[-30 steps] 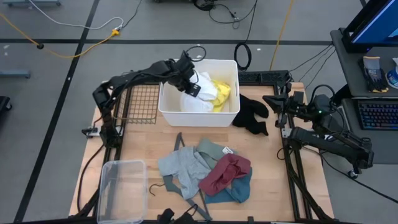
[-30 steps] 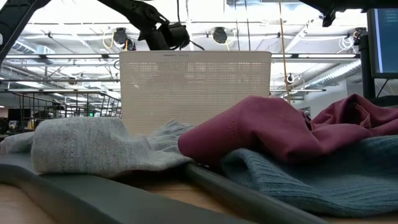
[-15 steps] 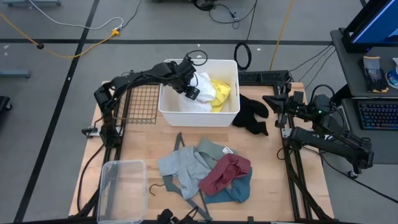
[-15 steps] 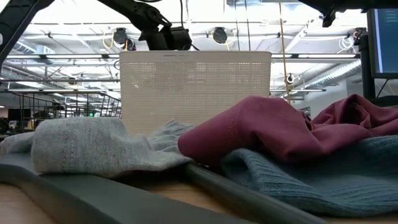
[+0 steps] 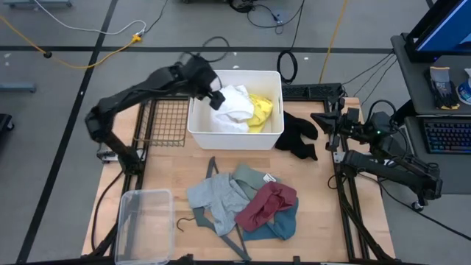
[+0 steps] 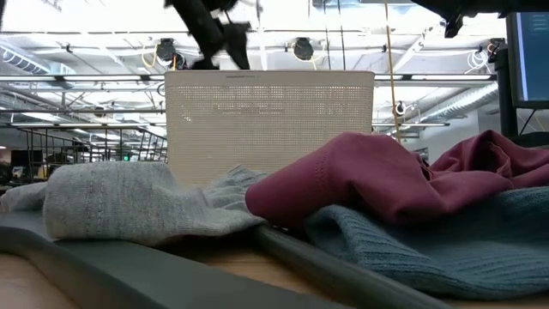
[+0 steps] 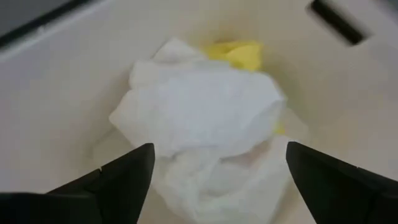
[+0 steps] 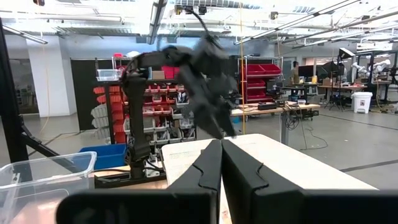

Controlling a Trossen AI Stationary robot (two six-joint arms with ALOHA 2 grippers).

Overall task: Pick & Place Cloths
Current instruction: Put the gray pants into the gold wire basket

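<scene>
Left gripper (image 5: 214, 96): hung over the white bin (image 5: 199, 126); jaws stood wide apart and empty, probably to leave the white cloth (image 7: 205, 118) there beside the yellow cloth (image 5: 263, 110)
Right gripper (image 8: 221, 163): parked at the counter's right edge; jaws together
Remaining cloths: grey cloth (image 5: 210, 200), maroon cloth (image 5: 265, 204), teal cloth (image 5: 283, 224) lay heaped on the counter (image 5: 169, 165); black cloth (image 5: 298, 136) just beside the bin
</scene>
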